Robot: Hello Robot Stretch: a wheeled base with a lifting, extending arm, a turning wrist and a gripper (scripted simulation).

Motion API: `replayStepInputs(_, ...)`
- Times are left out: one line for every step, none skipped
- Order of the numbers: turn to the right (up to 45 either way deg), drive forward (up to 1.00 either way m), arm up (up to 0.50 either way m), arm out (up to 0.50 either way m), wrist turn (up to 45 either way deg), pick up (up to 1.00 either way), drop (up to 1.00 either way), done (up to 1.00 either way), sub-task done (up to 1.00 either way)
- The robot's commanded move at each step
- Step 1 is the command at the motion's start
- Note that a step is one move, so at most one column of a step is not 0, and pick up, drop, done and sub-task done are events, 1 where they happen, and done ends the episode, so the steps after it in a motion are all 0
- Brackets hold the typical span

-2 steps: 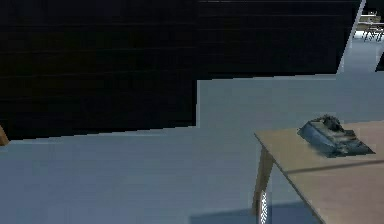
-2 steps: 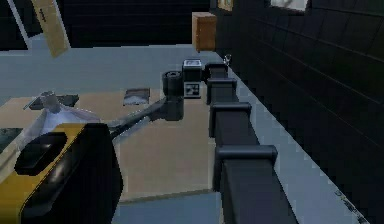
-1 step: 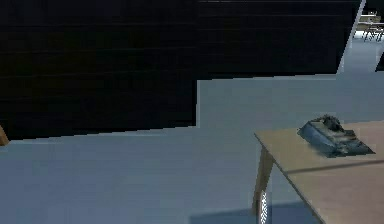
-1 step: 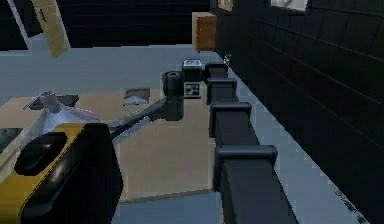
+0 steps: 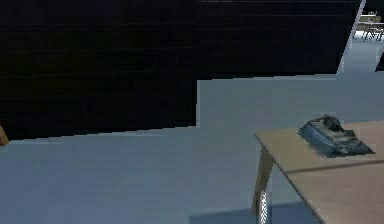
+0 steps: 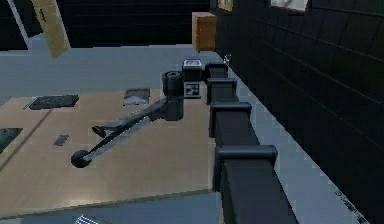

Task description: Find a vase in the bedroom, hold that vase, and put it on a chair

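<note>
Wooden table [image 6: 150,170] lies under my gripper [image 6: 88,144], which holds nothing; I cannot tell where the vase is. I expect it fragile and slick, so I'd grip its neck

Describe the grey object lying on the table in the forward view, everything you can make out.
The grey object is low, flat and roughly rectangular. It is blue-grey with darker raised lumps on top and a paler edge, and its surface looks dull, like plastic or metal. It lies skewed to the edges of the light wooden table, resting on the tabletop near the far edge, toward the forward view's right. Nothing else touches it. What it is cannot be told.
</note>
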Motion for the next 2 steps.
replayStepInputs(0.0,0.0,0.0,-0.1,0.0,0.0,0.0,0.0,0.0)
replayStepInputs(0.0,0.0,0.0,0.0,0.0,0.0,0.0,1.0,0.0)
